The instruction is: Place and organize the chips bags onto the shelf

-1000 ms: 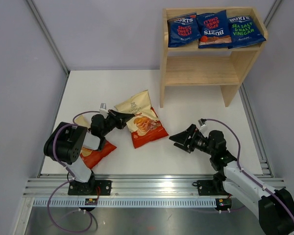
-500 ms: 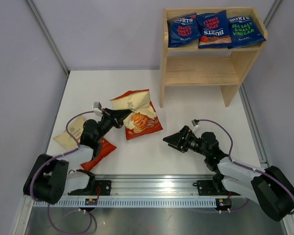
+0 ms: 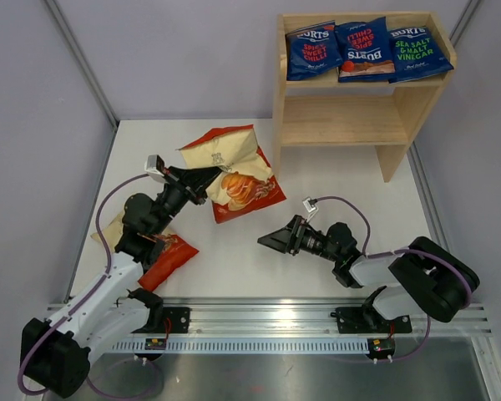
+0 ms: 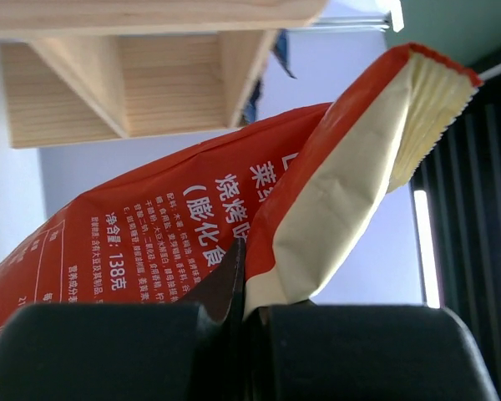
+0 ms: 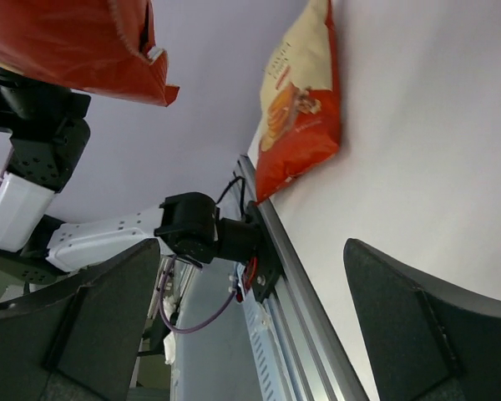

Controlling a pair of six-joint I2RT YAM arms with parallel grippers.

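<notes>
Within 1 second the left jaws, clamped on the cream-topped bag's (image 3: pixel 234 171) left edge, had lifted it off the counter (image 3: pixel 234 271) toward the shelf (image 3: pixel 334 125), where 3 blue bags (image 3: pixel 363 50) lay. The right jaws gaped empty, and the second cream-topped bag (image 3: pixel 171 257) stayed down.

Three blue Burts bags (image 3: pixel 363 50) atop shelf (image 3: pixel 338 124); cream-red bag (image 3: pixel 234 171) aloft (top seemingly folded); second bag (image 3: pixel 169 257) flat, lower-left.
</notes>
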